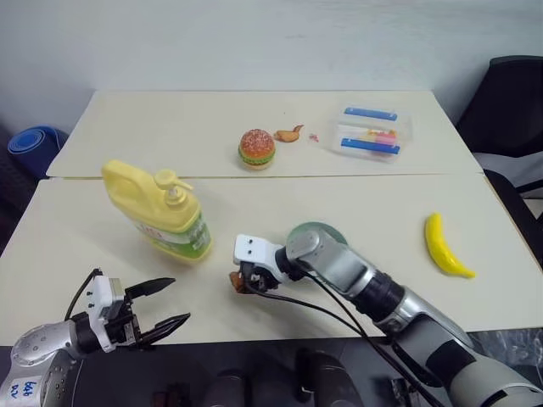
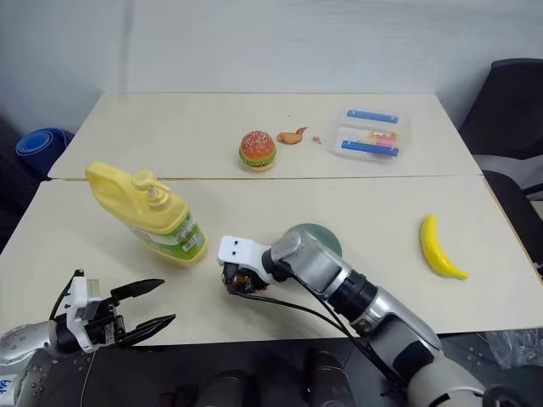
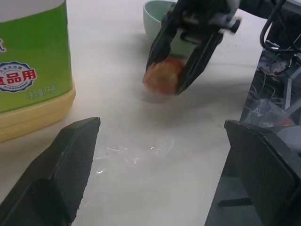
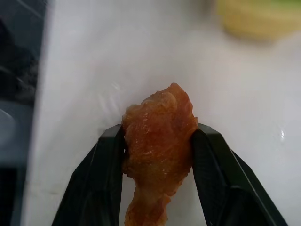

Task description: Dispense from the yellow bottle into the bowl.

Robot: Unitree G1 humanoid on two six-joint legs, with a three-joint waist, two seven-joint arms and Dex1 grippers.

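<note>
Left end effector (image 1: 161,307) sits nearest, at the table's (image 1: 356,203) front edge, fingers spread wide, gripping nothing. Right end effector (image 1: 240,282) is low over the table just right of it, fingers pinching a small orange-brown food piece (image 4: 159,141). Yellow bottle (image 1: 161,210) stands tilted-looking on the table just beyond the left end effector, pump top on. Bowl (image 1: 318,233) is partly hidden behind the right wrist, just beside the bottle's right. Farther back: burger (image 1: 257,148), clear box (image 1: 372,131); banana (image 1: 445,246) far right.
</note>
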